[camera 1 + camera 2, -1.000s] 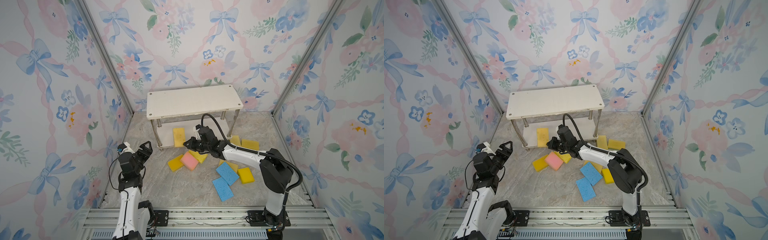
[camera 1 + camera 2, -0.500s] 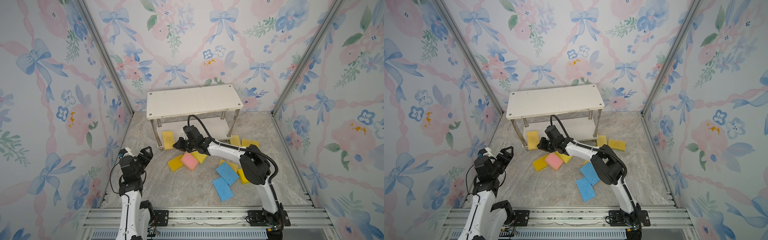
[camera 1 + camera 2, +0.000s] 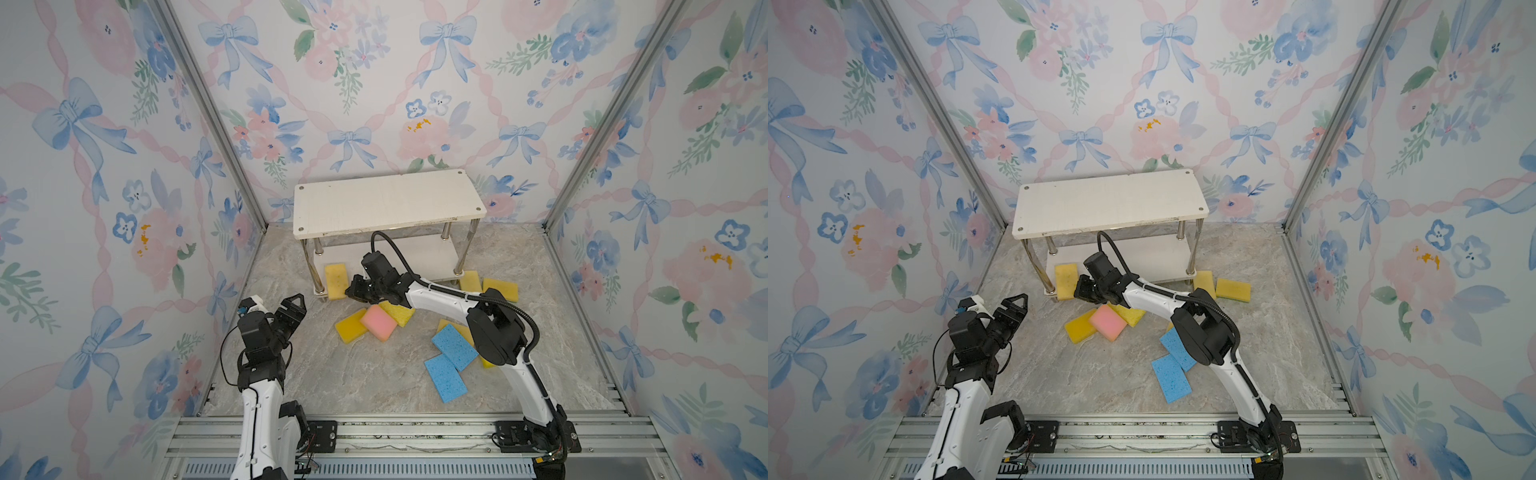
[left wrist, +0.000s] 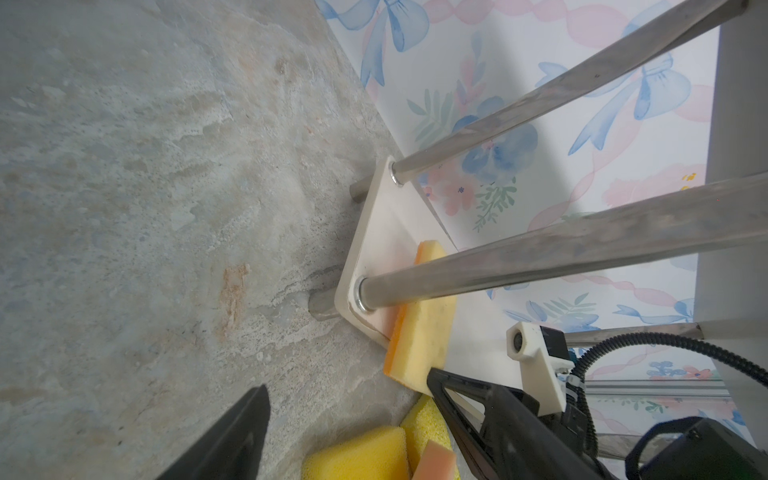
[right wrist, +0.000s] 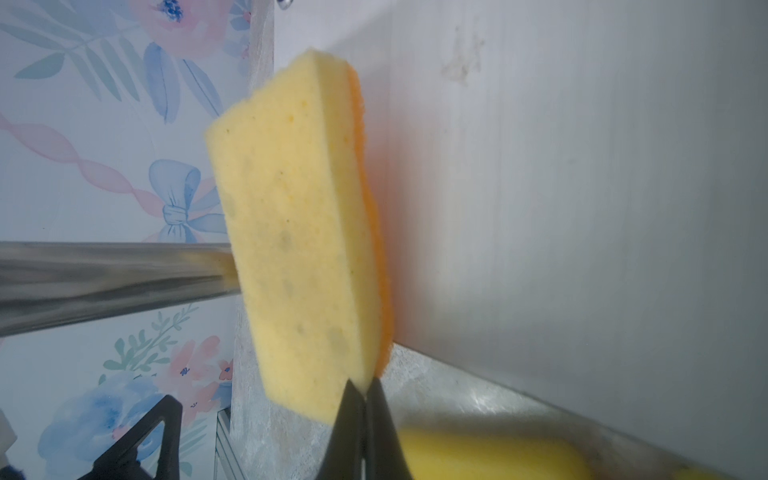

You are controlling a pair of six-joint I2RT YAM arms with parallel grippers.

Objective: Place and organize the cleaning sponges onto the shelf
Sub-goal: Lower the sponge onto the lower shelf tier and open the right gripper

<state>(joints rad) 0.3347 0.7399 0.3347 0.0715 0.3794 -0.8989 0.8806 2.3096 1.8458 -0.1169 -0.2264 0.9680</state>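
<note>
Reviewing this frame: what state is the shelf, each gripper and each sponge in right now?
shelf: upright, top board bare.
yellow sponge: partly on the shelf's lower board, overhanging its front edge.
right gripper: shut on the yellow sponge's end.
left gripper: open, holding nothing.
pink sponge: on the floor, resting on loose yellow sponges.
blue sponges: on the floor, overlapping.

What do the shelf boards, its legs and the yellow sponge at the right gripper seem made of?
The shelf boards look like white matt laminated wood, faint grain; the legs polished metal, mirror-like reflections; the yellow sponge soft porous foam, pitted, with an orange backing layer.
</note>
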